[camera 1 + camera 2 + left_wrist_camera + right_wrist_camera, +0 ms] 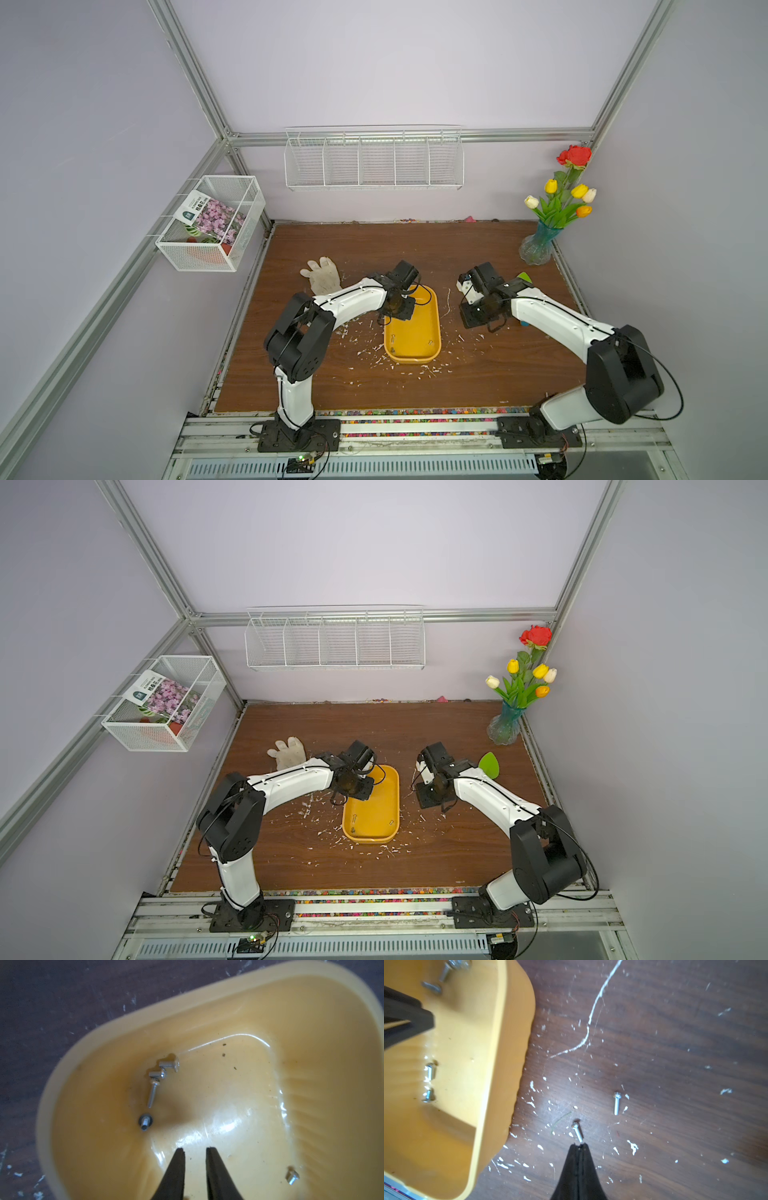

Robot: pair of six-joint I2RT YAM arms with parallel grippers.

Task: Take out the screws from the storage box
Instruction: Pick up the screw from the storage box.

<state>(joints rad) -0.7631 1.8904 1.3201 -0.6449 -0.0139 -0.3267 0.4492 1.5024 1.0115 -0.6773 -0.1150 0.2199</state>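
The yellow-orange storage box lies mid-table between the arms. Several silver screws lie inside it: a cluster, one standing on its head and a short one. My left gripper hangs inside the box over its floor, open a little, with nothing between the jaws. Just right of the box, my right gripper is above the table, shut and empty, just behind a screw. Another screw lies on the wood beside it.
White flakes litter the wood around the box. A pale glove lies at the back left, and a green object sits behind the right arm. At the back right is a vase of flowers. Wire baskets hang on the walls.
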